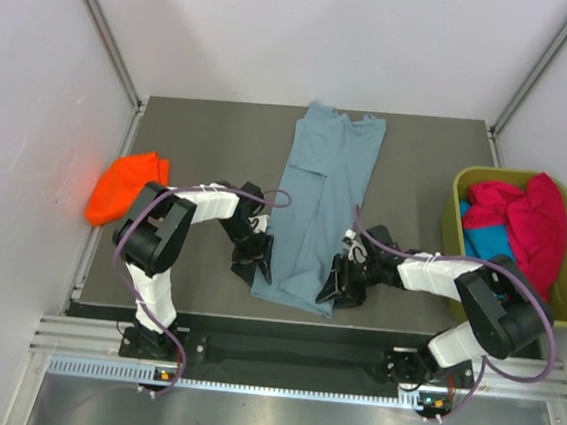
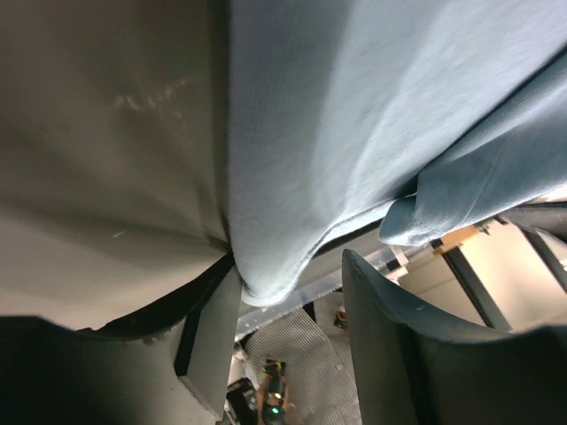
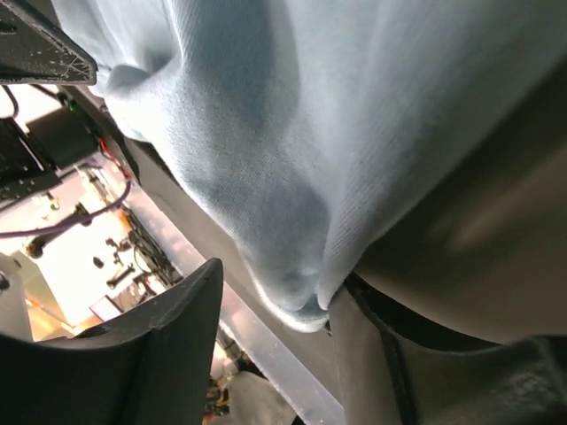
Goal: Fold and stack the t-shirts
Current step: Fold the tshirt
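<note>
The dusty grey-blue t-shirt (image 1: 325, 196) lies in the middle of the dark table (image 1: 201, 134). It is folded lengthwise into a long narrow strip that runs from the far edge toward the near edge. The left gripper (image 1: 256, 262) is positioned at the near left corner of the strip. The right gripper (image 1: 342, 283) is positioned at the near right corner. In the left wrist view, the two fingers (image 2: 208, 345) stand apart and the corner of the cloth hangs into the gap. The cloth touches one finger only, and light is visible between it and the other. The jaws are therefore not clamped on the fabric. The right wrist view shows the same condition. Its fingers (image 3: 177, 336) are spread, and the hem corner sits in the gap close against one finger, with clear space on the other side. The bright orange-red t-shirt (image 1: 125, 185) lies bunched at the left edge of the table, well apart from both grippers. The olive-green bin (image 1: 460, 204) stands at the right side of the table. It holds the crimson-pink t-shirt (image 1: 534, 222), which is draped loosely over the teal t-shirt (image 1: 484, 242). Both are unfolded.
</note>
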